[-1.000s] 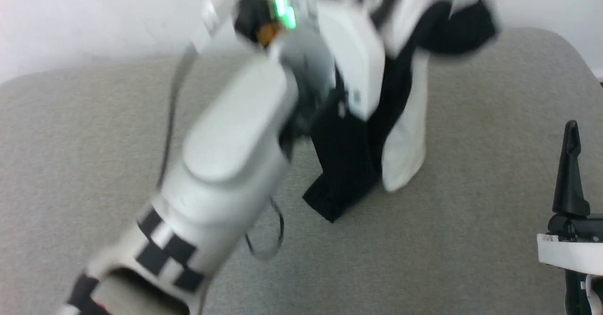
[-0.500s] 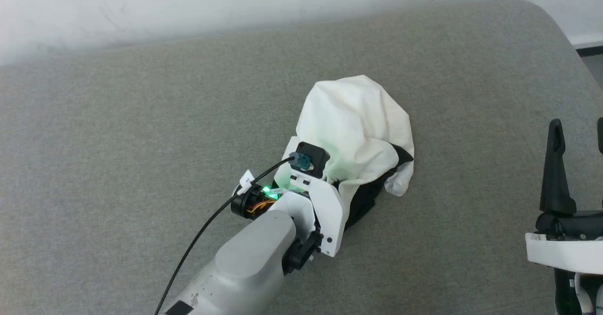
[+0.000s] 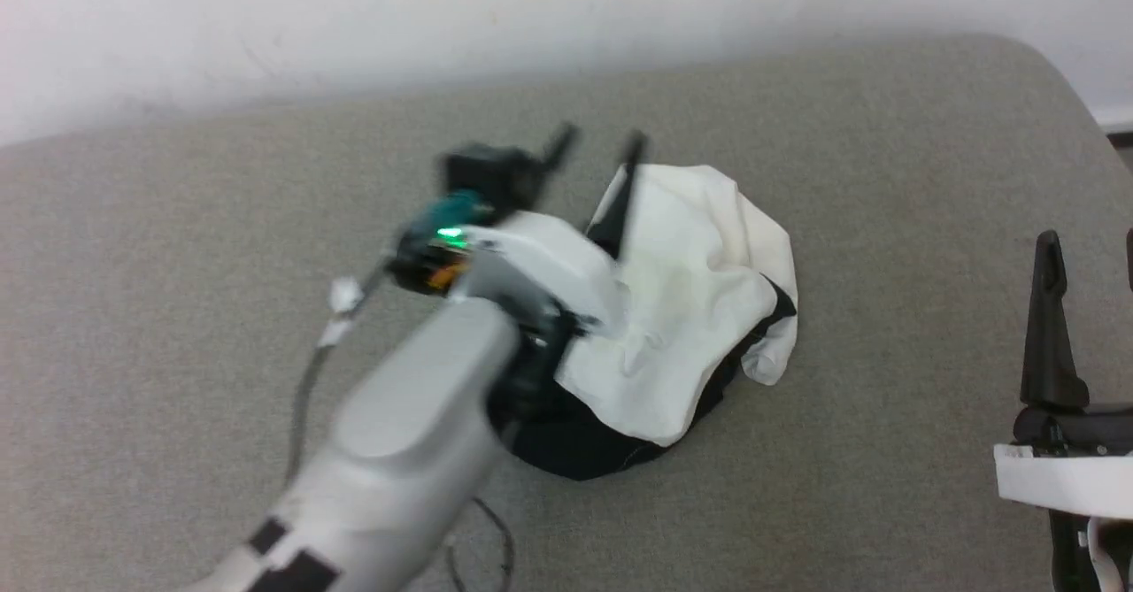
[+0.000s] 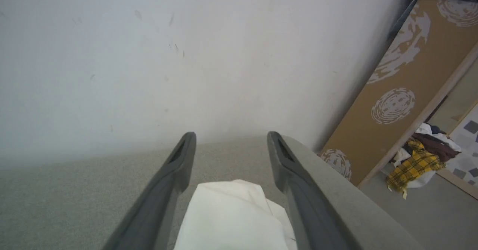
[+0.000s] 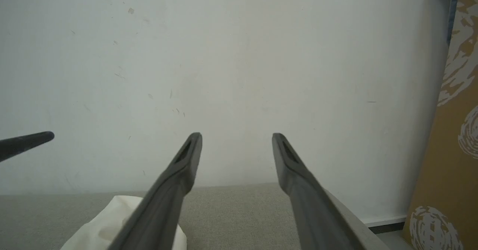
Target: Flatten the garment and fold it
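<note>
One garment (image 3: pixel 699 291); two claws, left claw (image 3: pixel 600 139) and right claw (image 3: pixel 1090 251); one grey surface (image 3: pixel 177 326).

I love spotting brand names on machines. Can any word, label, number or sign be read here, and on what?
No text here can be read.
White tag on the cable: too blurred to read.
Black-and-white squares on the forearm: a pattern, no letters.
Brown board: pale swirls, no words.
Shirt: no print showing.

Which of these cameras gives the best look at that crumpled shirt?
The head view: the whole garment lies bunched on the grey surface, white over black. The left wrist view catches a white fold of it; the right wrist view, a white corner.
</note>
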